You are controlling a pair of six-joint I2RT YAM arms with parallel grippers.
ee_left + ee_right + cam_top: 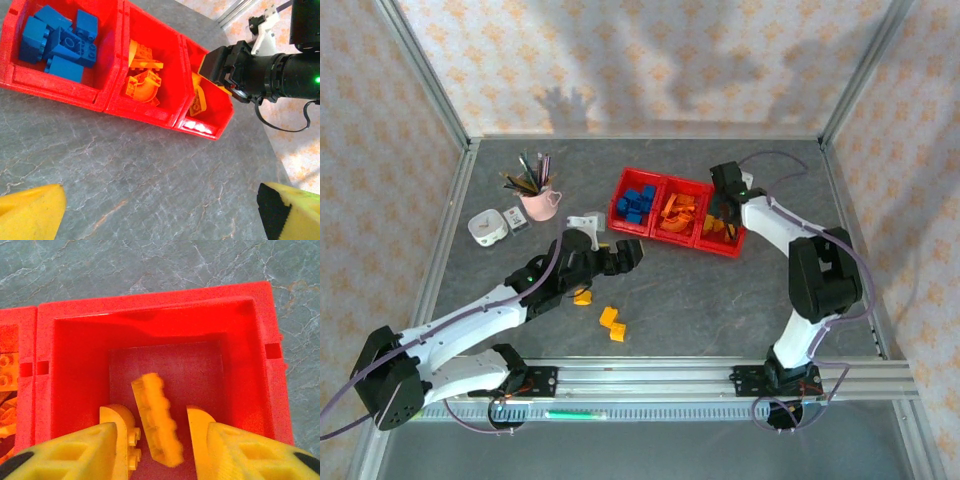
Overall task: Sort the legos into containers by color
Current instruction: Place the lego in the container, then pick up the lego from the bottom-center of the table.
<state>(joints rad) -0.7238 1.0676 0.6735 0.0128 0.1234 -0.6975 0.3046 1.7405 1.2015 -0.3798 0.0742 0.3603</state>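
- The grey tabletop (720,300) carries everything. Most of the sorting looks done, since the bulk of the legos lie in bins.
- The containers (623,182), three red bins joined in a row, sit at the far centre. The left bin holds blue legos (57,42), the middle bin holds orange arches (142,82), and the right bin (160,315) holds yellow pieces.
- The right tool (159,437) hangs over the right bin with its jaws apart. A yellow brick (152,410) is tilted between the pads and touches neither, so it reads as released. The step in hand looks like the drop-off of that brick. A rounded yellow piece lies on either side of it.
- The left tool (625,254) hovers left of centre, just on the near side of the containers. Its jaws are wide apart with nothing between them.
- A pink cup of pens (540,200) and a small white box (487,227) stand at the far left, well apart from the bins.
- Three loose pieces (609,317) lie on the tabletop near the left tool. They are yellow or orange, and I cannot tell which from here.
- The next move calls for the right tool to lift clear of the bin walls. One tool must then come down squarely over a loose piece, and its colour must be settled before a bin is chosen.
- No brand, label or writing is readable anywhere.
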